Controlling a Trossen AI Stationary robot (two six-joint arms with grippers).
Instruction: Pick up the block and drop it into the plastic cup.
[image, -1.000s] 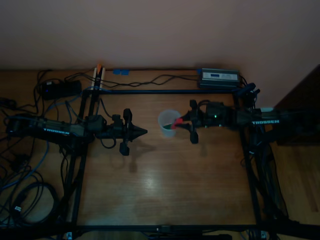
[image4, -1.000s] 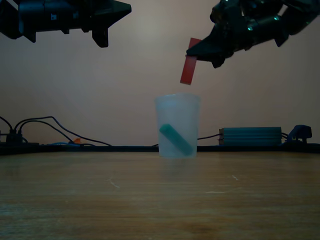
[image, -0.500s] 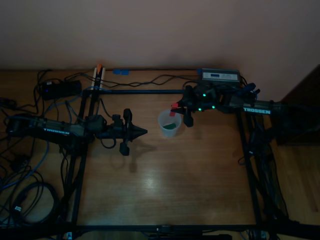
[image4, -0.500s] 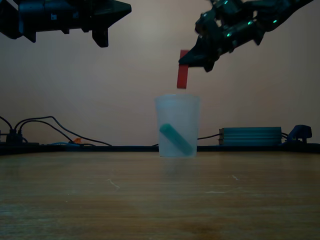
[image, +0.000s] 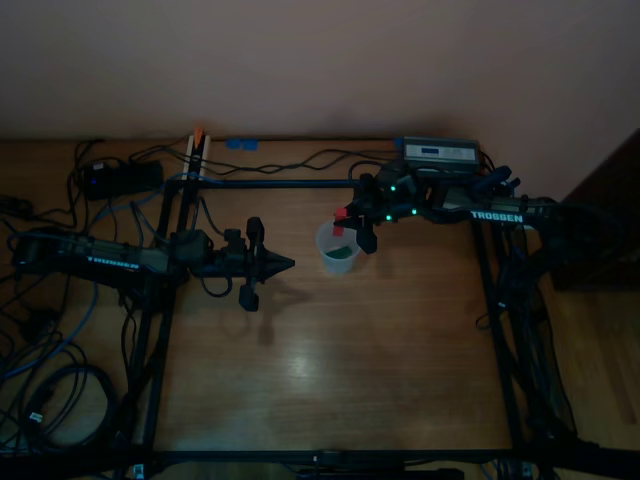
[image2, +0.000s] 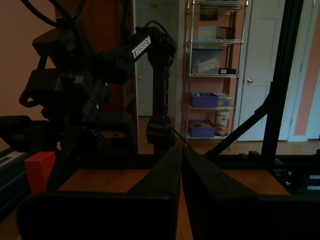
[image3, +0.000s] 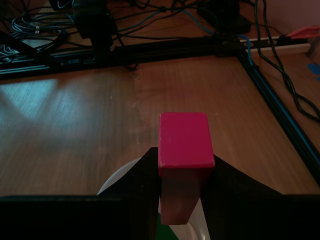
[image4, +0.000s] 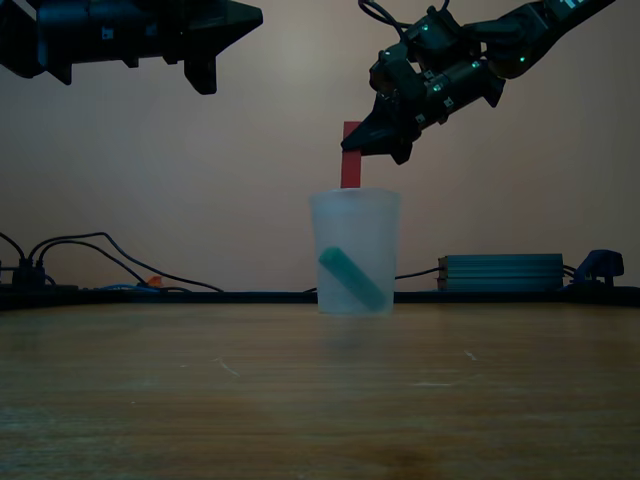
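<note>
The right claw (image4: 372, 145) is clamped on the block (image4: 351, 154), pinching it near its upper end between the two fingers. In the right wrist view the block (image3: 184, 145) sits snug between the dark fingertips (image3: 150, 170), its pink-red top face toward the camera and its lower part in shadow. It looks more like a longish bar than a cube.

From the exterior view the block hangs upright straight down from the claw, its bottom end right at the rim of the plastic cup (image4: 355, 252). I honestly can't tell if the tip is already inside the rim or just above it, since the cup wall is cloudy there. In the top view the block (image: 341, 213) is only a small red speck at the far edge of the cup (image: 339, 246), so that doesn't settle it either. In the right wrist view only a pale arc of the cup rim (image3: 117, 176) shows under the claw; the rest is cut off.

Inside the cup a green piece (image4: 351, 279) leans diagonally against the wall, blurry through the plastic.

The left claw (image: 285, 264) hangs over the table (image: 330, 350), well apart from the cup, fingers pressed together on nothing. In the left wrist view they meet at a thin seam (image2: 181, 185), and the red block (image2: 39, 170) shows off to one side, partly cut off.
</note>
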